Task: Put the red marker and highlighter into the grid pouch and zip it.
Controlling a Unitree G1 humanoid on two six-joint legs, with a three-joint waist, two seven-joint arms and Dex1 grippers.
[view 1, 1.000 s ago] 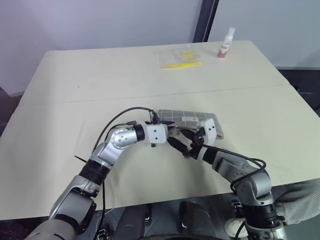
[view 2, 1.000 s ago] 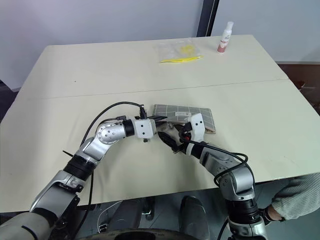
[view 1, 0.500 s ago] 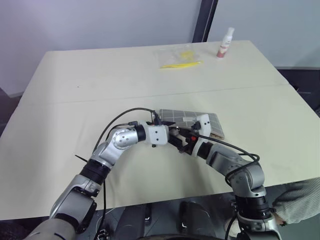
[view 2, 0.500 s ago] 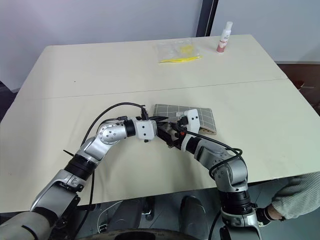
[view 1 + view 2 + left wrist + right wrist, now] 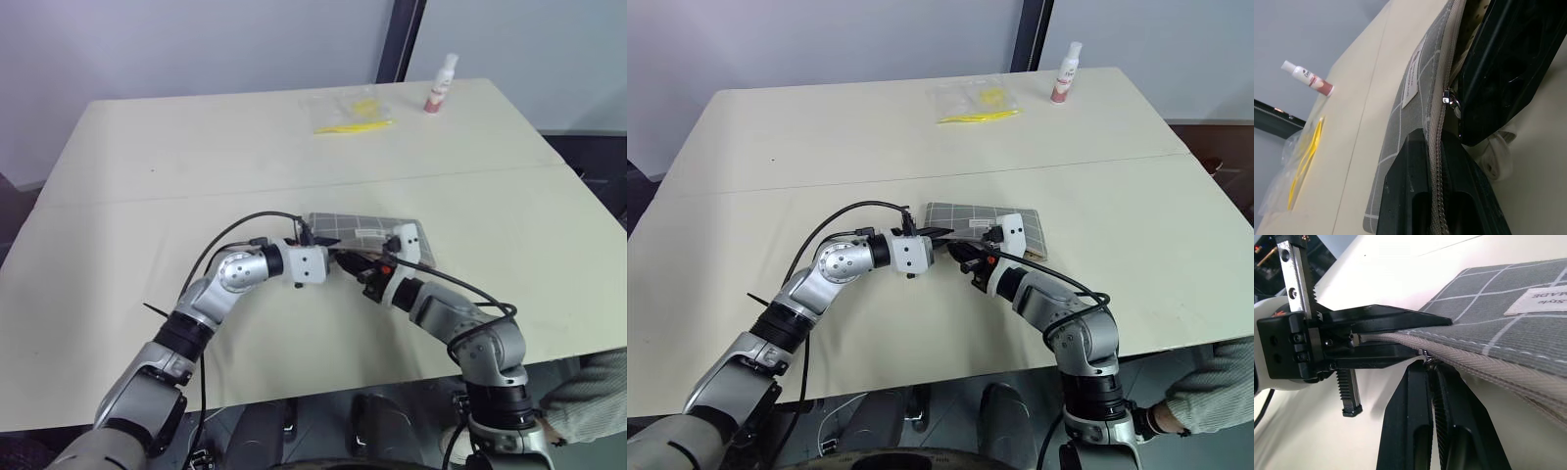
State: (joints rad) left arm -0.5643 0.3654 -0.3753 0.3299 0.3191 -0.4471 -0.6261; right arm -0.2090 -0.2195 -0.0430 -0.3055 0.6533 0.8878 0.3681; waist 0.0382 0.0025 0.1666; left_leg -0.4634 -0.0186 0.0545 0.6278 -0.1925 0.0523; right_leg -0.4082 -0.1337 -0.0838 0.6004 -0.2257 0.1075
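The grid pouch (image 5: 370, 231) lies flat mid-table, grey with white lines and a white label (image 5: 1542, 299). My left gripper (image 5: 339, 257) is shut on the pouch's near-left zipper edge, one finger above the tape and one below (image 5: 1400, 335). My right gripper (image 5: 1426, 366) comes in from the right. It is shut, and its tips meet at the small metal zipper pull (image 5: 1448, 98) just beside the left fingers. The red marker and the highlighter are out of view.
At the table's far side lie a clear plastic bag with yellow contents (image 5: 355, 113) and a small white bottle (image 5: 440, 86). A seam crosses the cream table (image 5: 147, 196). A person's grey sleeve (image 5: 1215, 382) shows at the near right corner.
My right gripper stood open a second ago. It has edged in to the pouch's zipper end and closed there. The left gripper and the pouch have kept still.
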